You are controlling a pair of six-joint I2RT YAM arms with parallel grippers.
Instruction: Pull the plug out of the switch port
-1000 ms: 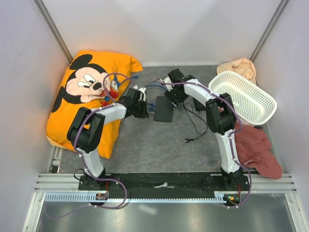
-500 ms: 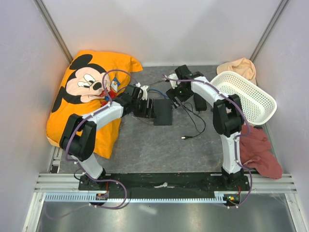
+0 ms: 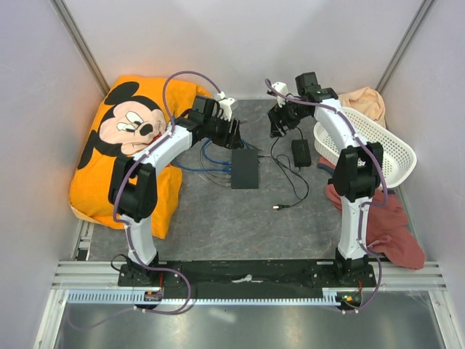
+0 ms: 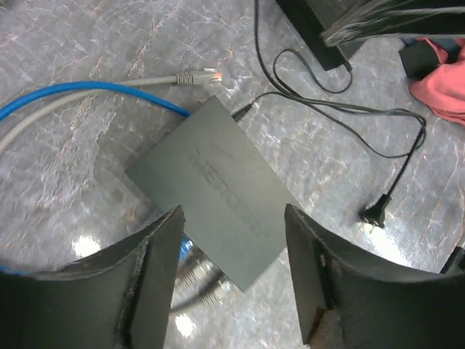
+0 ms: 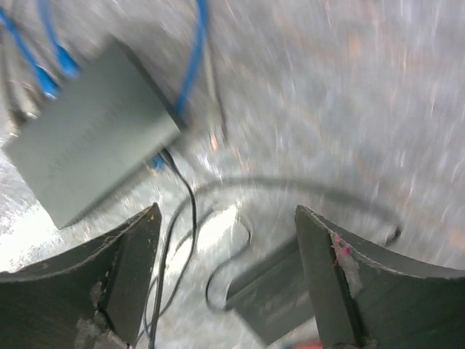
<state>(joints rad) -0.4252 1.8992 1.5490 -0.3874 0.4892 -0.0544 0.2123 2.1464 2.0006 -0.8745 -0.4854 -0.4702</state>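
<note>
The switch [image 4: 218, 189] is a flat black box on the grey table, seen also in the top view as the switch [image 3: 245, 169]. Its port row faces lower left in the left wrist view, where four plugs [image 4: 200, 280] still sit in ports, partly behind my finger. A grey cable's clear plug [image 4: 209, 75] lies loose on the table beside the switch's far corner. My left gripper [image 4: 232, 212] hovers open above the switch, holding nothing. My right gripper [image 5: 227, 211] is open too, above the table left of the power brick [image 5: 283, 291]; that view is blurred.
Blue cables [image 3: 211, 156] loop left of the switch. A thin black cord [image 4: 341, 142] runs from the switch to a loose end [image 4: 374, 214]. An orange Mickey pillow [image 3: 131, 138] lies at the left. At the right are a white basket [image 3: 378, 149], red cloth [image 3: 389, 225] and beige cloth [image 3: 360, 98].
My left gripper has opened and moved from the switch's left edge up toward the back. The right arm has swung back and right, away from the switch, opening wider.
</note>
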